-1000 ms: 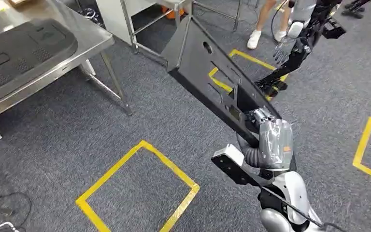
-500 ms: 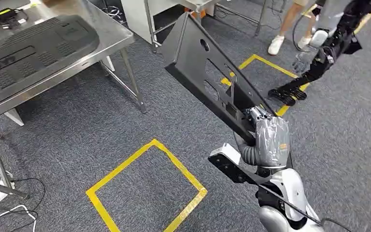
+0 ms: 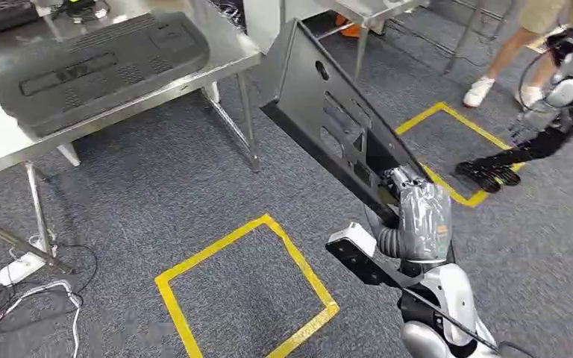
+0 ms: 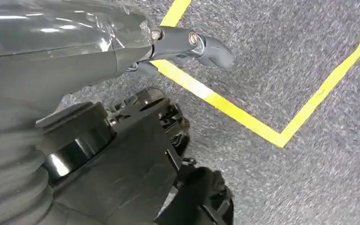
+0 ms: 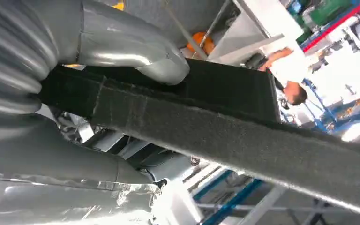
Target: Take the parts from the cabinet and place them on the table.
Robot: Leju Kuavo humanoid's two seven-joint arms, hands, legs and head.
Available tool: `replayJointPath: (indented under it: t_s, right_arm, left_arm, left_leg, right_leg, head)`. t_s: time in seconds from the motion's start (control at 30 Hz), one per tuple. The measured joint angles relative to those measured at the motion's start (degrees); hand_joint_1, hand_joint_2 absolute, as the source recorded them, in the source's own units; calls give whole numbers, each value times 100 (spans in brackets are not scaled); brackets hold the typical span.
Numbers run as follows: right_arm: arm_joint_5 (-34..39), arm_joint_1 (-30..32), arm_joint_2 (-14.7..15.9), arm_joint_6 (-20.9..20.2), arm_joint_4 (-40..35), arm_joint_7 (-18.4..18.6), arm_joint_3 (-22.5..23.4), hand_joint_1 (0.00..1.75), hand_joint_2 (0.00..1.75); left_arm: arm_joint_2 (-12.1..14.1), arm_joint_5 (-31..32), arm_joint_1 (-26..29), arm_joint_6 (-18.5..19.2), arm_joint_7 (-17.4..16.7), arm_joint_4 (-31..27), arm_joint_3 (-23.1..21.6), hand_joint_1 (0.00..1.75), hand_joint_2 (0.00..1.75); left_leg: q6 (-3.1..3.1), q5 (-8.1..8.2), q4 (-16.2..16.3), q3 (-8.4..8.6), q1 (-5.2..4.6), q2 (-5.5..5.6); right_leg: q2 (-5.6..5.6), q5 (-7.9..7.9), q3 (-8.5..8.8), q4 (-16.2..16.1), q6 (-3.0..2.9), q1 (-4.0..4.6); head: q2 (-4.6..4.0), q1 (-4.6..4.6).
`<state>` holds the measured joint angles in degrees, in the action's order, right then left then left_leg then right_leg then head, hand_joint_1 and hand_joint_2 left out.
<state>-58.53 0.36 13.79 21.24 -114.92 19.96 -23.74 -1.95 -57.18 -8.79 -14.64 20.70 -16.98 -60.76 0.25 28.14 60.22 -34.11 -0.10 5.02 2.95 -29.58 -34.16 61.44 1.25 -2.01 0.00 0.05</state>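
Right hand (image 3: 410,195) fingers gripping black panel (image 3: 328,119) at frame centre; second panel (image 3: 97,63) on bench (image 3: 0,138) upper left. Left hand (image 4: 136,51) fingers: open.

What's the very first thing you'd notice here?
The long black panel, held up over the carpet by the robot's right hand. Next, a similar black panel lying on the steel table at upper left, and the yellow tape square on the floor.
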Motion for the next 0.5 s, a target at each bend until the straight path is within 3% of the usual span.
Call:
replayJointPath:
  t_s: [0.07,0.1,0.13,0.17,0.2,0.27,0.3,0.33,0.4,0.43,0.47,0.5]
  right_arm:
    - [-2,-23,0,-2,0,-2,0,175,175]
    - [-2,-37,-2,-2,0,-2,2,175,175]
    - [-4,-39,-2,-2,0,-4,0,175,175]
    - [-4,-33,0,0,0,-4,0,175,175]
    - [-7,-34,-2,0,0,-4,0,175,175]
    - [-7,-32,-2,0,0,-4,0,175,175]
    - [-7,-33,-2,0,0,-4,0,175,175]
    - [-7,-33,-2,0,0,-4,0,175,175]
    - [-7,-36,-2,0,0,-4,0,175,175]
    - [-7,-38,-2,0,0,-4,0,175,175]
    - [-7,-37,-2,0,0,-4,0,175,175]
    - [-7,-40,-2,0,0,-4,0,175,175]
  left_arm:
    - [0,0,26,2,0,0,0,0,175]
    - [4,0,26,2,0,0,0,0,175]
    - [4,0,27,0,2,0,0,0,175]
    - [4,2,11,0,4,0,0,0,175]
    - [4,0,0,0,7,0,0,0,175]
    - [4,2,10,0,7,0,0,0,175]
    - [4,0,20,0,7,0,0,0,175]
    - [4,0,26,0,7,0,0,0,175]
    - [4,0,20,0,7,0,0,0,175]
    - [4,0,17,0,7,0,0,0,175]
    - [7,0,5,-2,7,0,0,0,175]
    - [7,0,-1,-2,9,0,0,0,175]
  left_leg:
    - [-44,-20,-28,-6,21,79]
    - [-65,3,-8,-6,19,123]
    - [-99,81,107,-16,-3,-76]
    - [-137,232,361,-142,-6,-252]
    - [-172,421,754,-340,14,-352]
    - [-202,704,1584,-776,47,-429]
    - [-202,675,1694,-856,54,-440]
    - [-186,517,1541,-798,55,-447]
    - [-106,-13,632,-370,34,-511]
    - [-28,-218,115,-132,-12,-666]
    - [3,-114,13,-65,-61,-813]
    - [32,-132,-58,-81,-90,-770]
  right_leg:
    - [-80,-3,13,0,-65,38]
    - [-142,14,33,-47,-101,-14]
    - [-205,15,69,-67,-120,-13]
    - [-257,8,92,-82,-142,-13]
    - [-318,2,103,-87,-158,-5]
    - [-442,-23,115,-85,-180,7]
    - [-493,-35,124,-84,-179,8]
    - [-544,-51,144,-84,-177,10]
    - [-640,-92,215,-91,-156,17]
    - [-684,-116,254,-103,-145,19]
    - [-733,-131,278,-115,-120,46]
    - [-749,-132,275,-130,-97,37]
  head:
    - [0,-18]
    - [0,-16]
    - [0,-42]
    - [0,-117]
    - [0,-121]
    - [0,-123]
    - [0,-127]
    - [0,-127]
    - [0,-125]
    - [0,-127]
    - [0,-116]
    - [0,-127]
